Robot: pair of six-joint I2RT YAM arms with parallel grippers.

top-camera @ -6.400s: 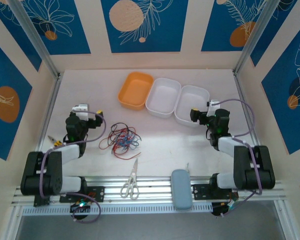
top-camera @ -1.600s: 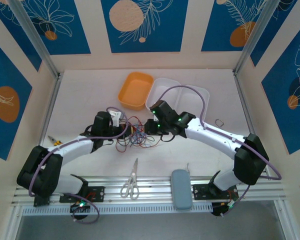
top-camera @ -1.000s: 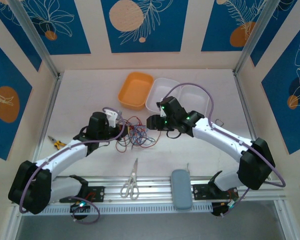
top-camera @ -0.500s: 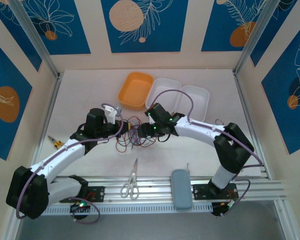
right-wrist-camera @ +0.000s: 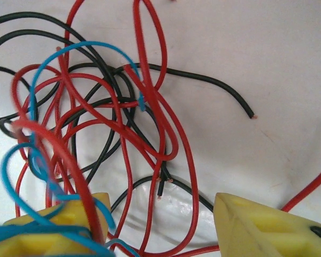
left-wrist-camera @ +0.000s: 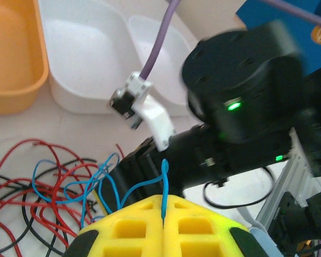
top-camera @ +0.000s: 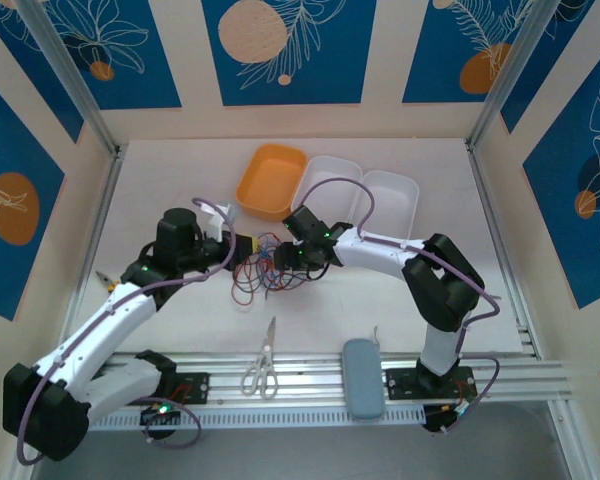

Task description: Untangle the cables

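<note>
Cables: we see a loose tangle of red, black and blue cables (top-camera: pixel 265 272) on the white desk (top-camera: pixel 400 300), about mid-desk, in front of the orange tray (top-camera: pixel 272 180).
Left fingers: the left fingers (left-wrist-camera: pixel 163 214) are pressed together on a blue cable (left-wrist-camera: pixel 163 174) caught in the seam between them. It stands up from the seam and curves down toward the tangle.
Right fingers: the right fingers (top-camera: pixel 280 260) stand apart over the tangle's right side, and we see nothing clamped. Red and blue strands drape over one finger (right-wrist-camera: pixel 64 217). The other finger (right-wrist-camera: pixel 257 227) sits apart, with red loops lying between the two.
Spacing: both sets of fingers are near each other, on opposite sides of the tangle.
Far side: two white trays (top-camera: pixel 327 190) sit just beside the orange tray.
Near edge: scissors (top-camera: pixel 263 362) and a grey-blue case (top-camera: pixel 362 378).
</note>
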